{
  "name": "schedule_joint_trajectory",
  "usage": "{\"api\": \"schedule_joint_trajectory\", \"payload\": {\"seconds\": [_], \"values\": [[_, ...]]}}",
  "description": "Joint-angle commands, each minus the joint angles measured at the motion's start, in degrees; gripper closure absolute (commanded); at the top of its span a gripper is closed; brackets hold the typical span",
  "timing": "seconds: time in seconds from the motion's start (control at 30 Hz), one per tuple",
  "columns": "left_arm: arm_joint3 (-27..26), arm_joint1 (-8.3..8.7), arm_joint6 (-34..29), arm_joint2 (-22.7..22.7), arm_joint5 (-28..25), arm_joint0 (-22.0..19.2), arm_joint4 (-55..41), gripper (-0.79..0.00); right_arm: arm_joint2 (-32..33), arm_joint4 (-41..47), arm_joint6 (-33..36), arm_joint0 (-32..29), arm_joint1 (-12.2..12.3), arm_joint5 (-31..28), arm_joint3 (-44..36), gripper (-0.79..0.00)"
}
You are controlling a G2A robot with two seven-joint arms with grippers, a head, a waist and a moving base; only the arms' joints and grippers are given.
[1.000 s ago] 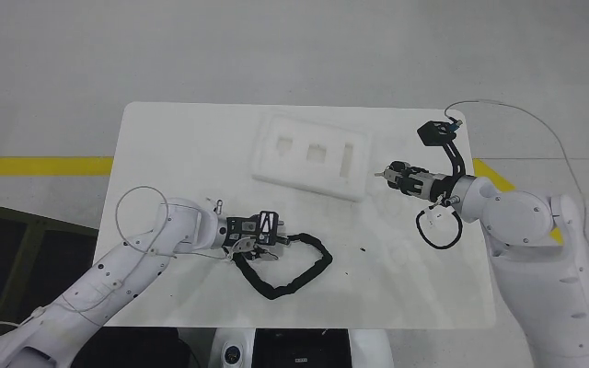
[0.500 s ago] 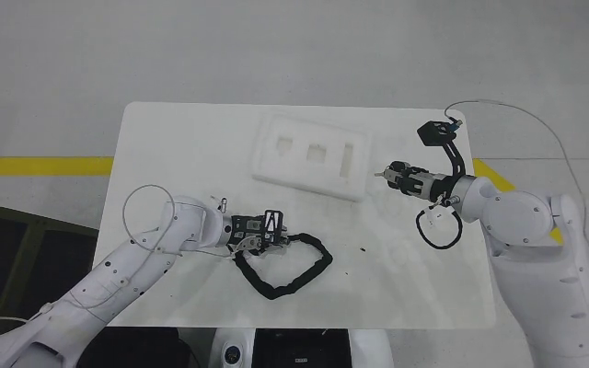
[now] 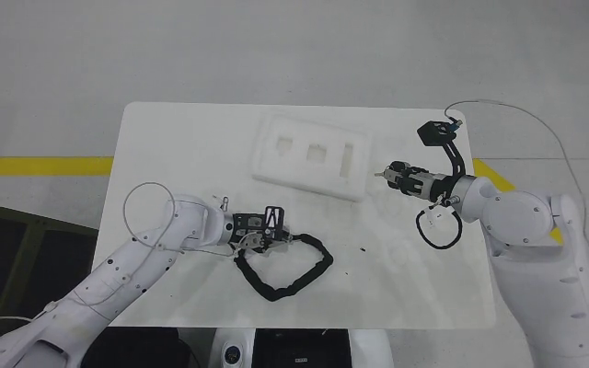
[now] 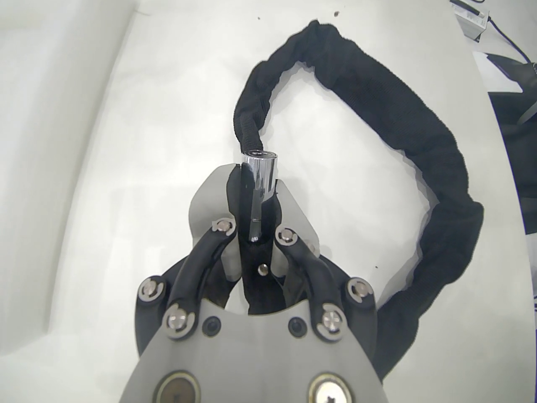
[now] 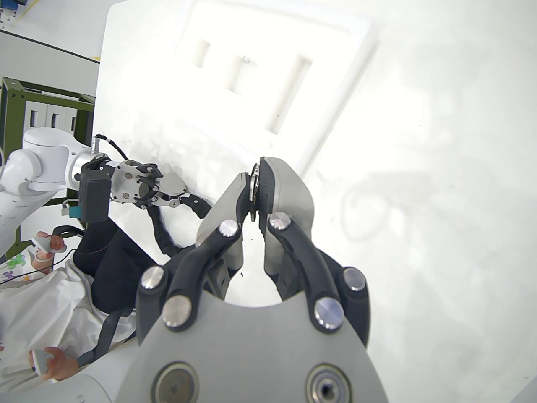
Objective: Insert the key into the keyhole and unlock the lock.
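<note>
Lower centre of the top view, the left gripper (image 3: 265, 227) is clamped on the chain lock's chrome cylinder (image 4: 260, 171). The black sleeved chain (image 3: 296, 269) lies looped on the table (image 3: 166, 147). At right centre, well apart, the right gripper (image 3: 385, 173) pinches the key (image 5: 252, 188). The step likely goes best if the lock is held steady and the key is lined up with the cylinder's exposed end before pushing. No brand or writing is legible.
</note>
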Motion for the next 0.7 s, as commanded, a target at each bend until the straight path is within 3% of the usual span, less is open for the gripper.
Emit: {"api": "schedule_joint_trajectory", "payload": {"seconds": [0.0, 0.27, 0.67], "values": [[0.2, 0.05, 2.1, -0.6, -0.1, 0.3, -0.3, 0.0, 0.0, 0.0, 0.0, 0.0, 0.0, 0.0, 0.0, 0.0], [-0.4, 1.09, 15.9, -3.7, 0.3, 2.4, 7.5, 0.0, -3.5, 2.6, 0.3, 0.0, -0.2, -1.0, -1.8, 0.0], [0.4, 2.05, 33.3, -7.9, 6.9, 4.2, 14.6, 0.0, -14.3, 10.1, 4.0, 6.4, -1.5, 2.9, -3.7, 0.0]]}}
